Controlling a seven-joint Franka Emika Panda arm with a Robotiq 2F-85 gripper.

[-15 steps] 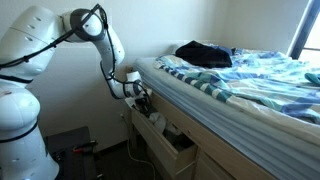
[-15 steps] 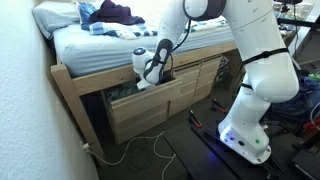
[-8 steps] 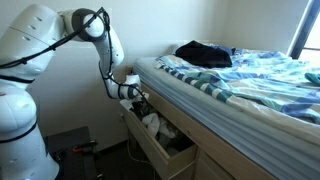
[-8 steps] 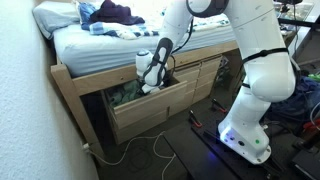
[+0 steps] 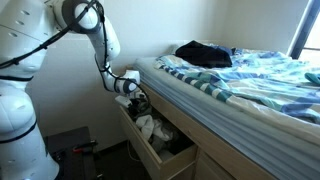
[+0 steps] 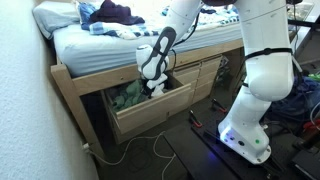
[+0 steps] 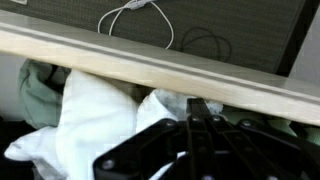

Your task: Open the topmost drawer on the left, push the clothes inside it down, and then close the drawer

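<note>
**Drawer-packing step, three views.** The topmost drawer (image 5: 141,150) stood pulled out from under the bed (image 5: 235,72), with the clothes (image 5: 150,125) heaped inside it. In the wrist view a white garment (image 7: 95,115) rose close to the drawer's wooden front edge (image 7: 150,60), with a green garment (image 7: 35,90) to its left. The pincer (image 6: 155,86) hung over the heap at the mouth of the drawer, just beside the edge of the bed. Its jaws were closed, but I could not tell from any view whether it touched the cloth. I judged the opening done and the pushing-down to be the step in hand. To do it well, I would keep the jaws together so that no fold caught between them. I would then drive straight down on the highest part of the white garment and press until the pile sat below the drawer's rim. The wrist should stay clear of the bed above. Cloth left proud of the rim would, I judged, jam the drawer on closing.
</note>
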